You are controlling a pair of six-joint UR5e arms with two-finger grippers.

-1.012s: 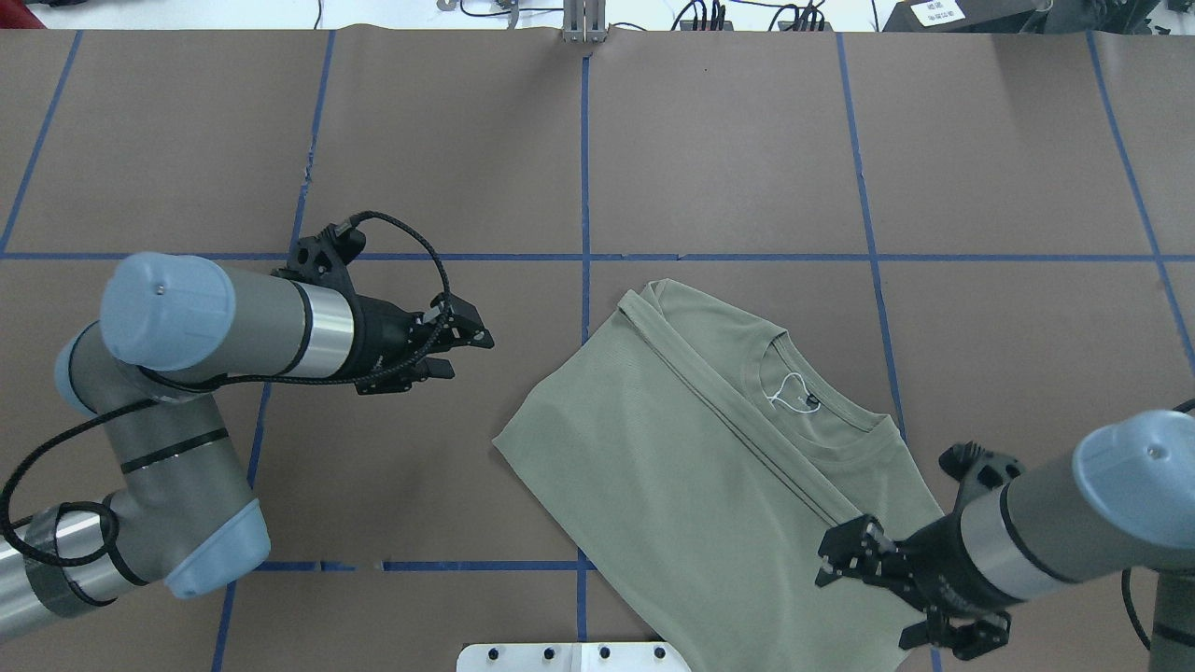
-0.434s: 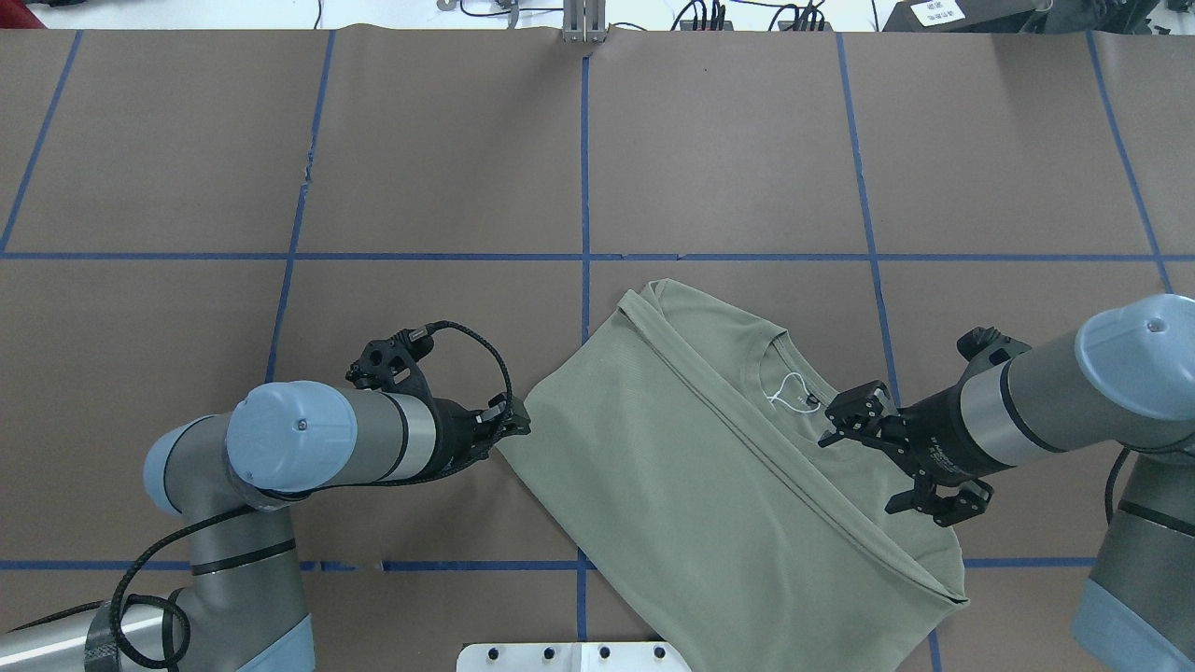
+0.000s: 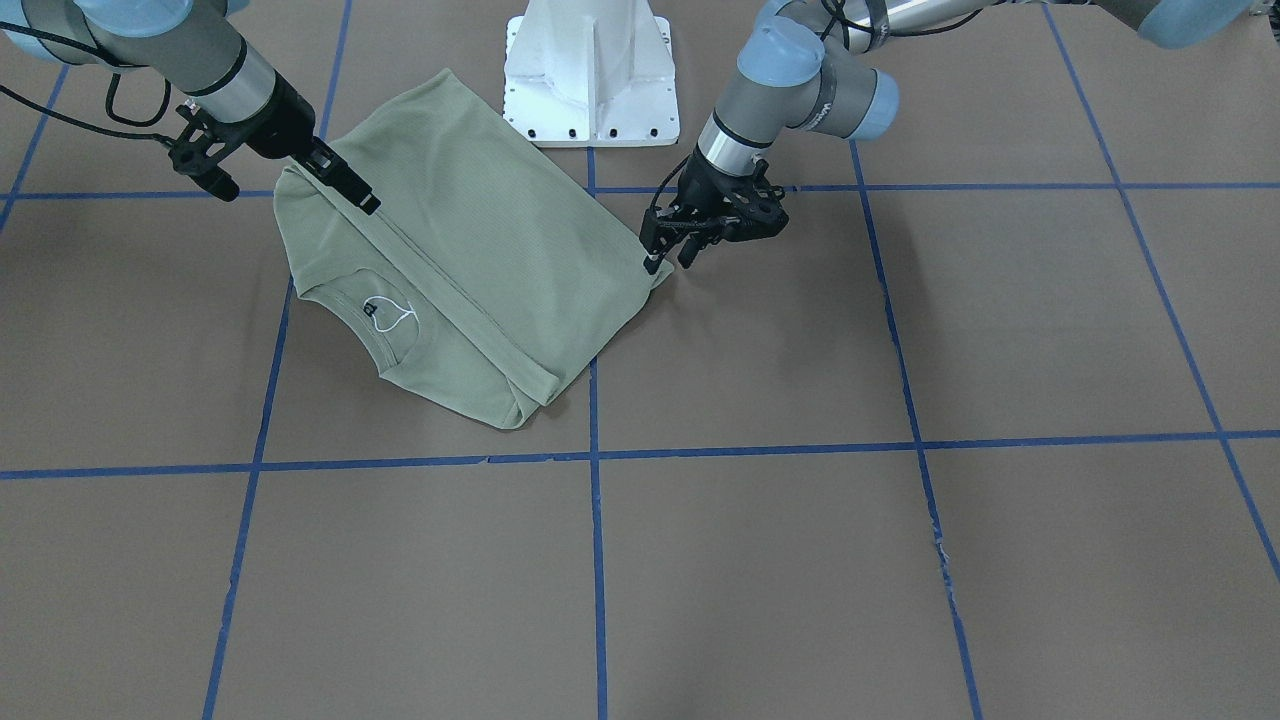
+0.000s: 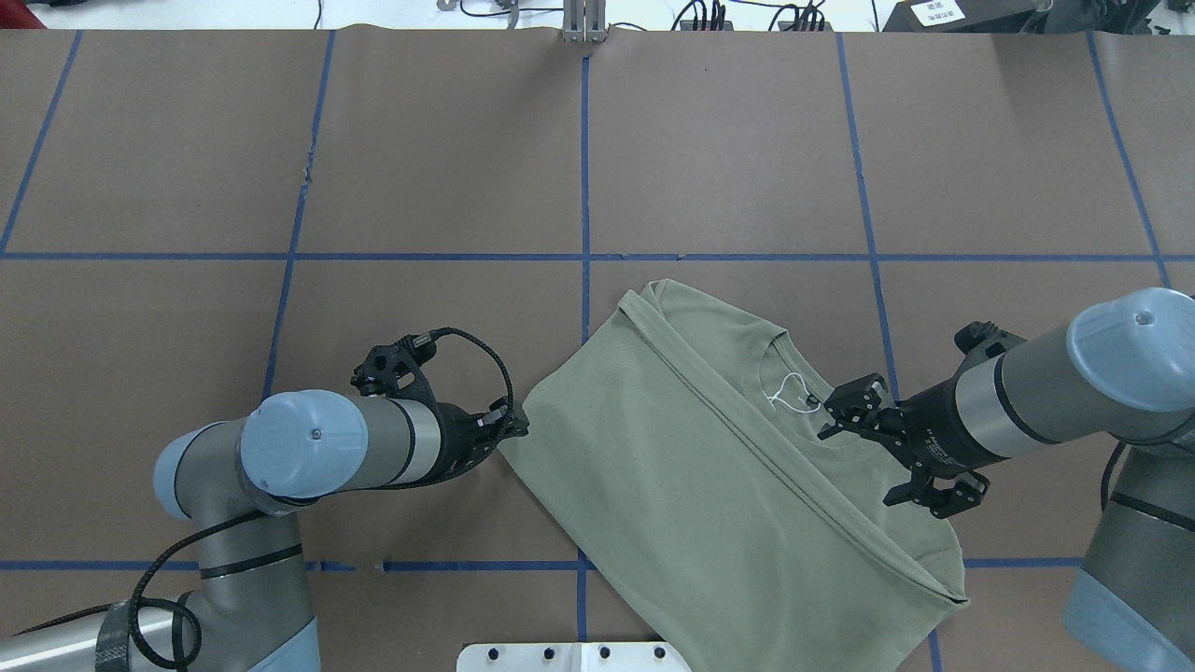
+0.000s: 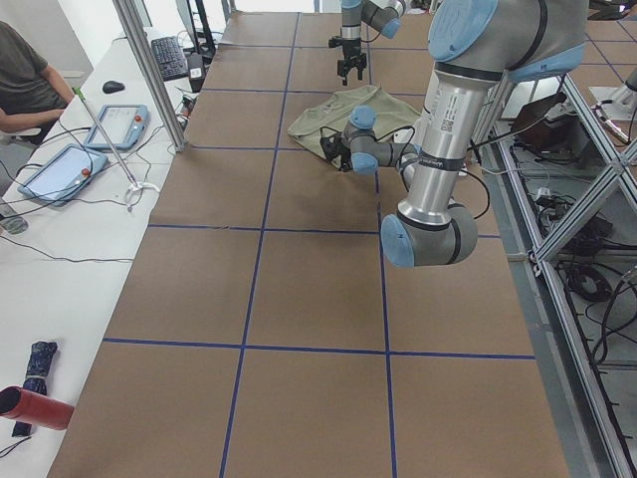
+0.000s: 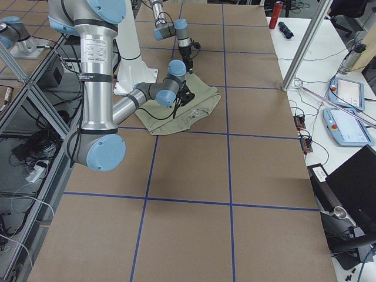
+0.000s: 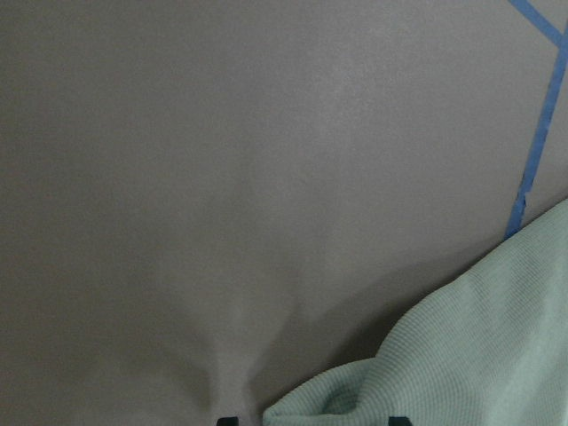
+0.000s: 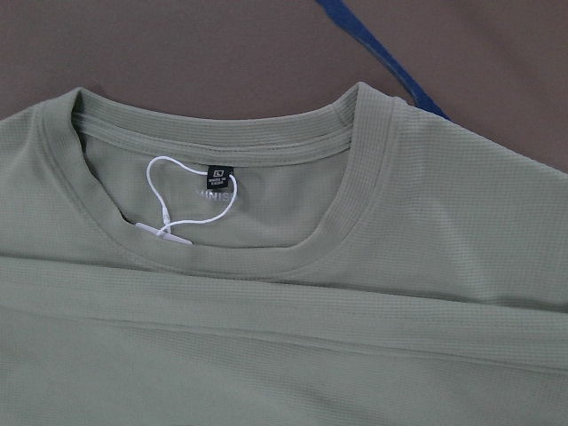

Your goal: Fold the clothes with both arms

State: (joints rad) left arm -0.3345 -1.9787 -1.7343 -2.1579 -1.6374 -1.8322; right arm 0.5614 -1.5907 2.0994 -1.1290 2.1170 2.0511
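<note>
**Diagonally laid shirt, jaws at opposite sides**

Seen from overhead, the sage-green shirt (image 4: 691, 476) lies half-folded on the table (image 4: 420, 140), lower centre-right of the frame. Its crease runs from upper centre to lower right. The left gripper (image 4: 513, 431) is at the shirt's leftmost corner, jaws apart with the corner between them. The right gripper (image 4: 856, 467) hovers beside the collar, jaws wide, holding nothing. Any lift likely crosses that crease.

**Around the table**

Brown paper covers the table (image 4: 420, 140), crossed by blue tape lines (image 4: 585, 159). A white pedestal (image 3: 590, 70) stands at the table's robot-side edge. Along the table's opposite side runs a white bench (image 5: 60, 249) with two tablets (image 5: 117, 124), a keyboard (image 5: 164, 57), a mouse (image 5: 112, 87) and a red cylinder (image 5: 35, 406). A person (image 5: 25, 75) sits there.
</note>
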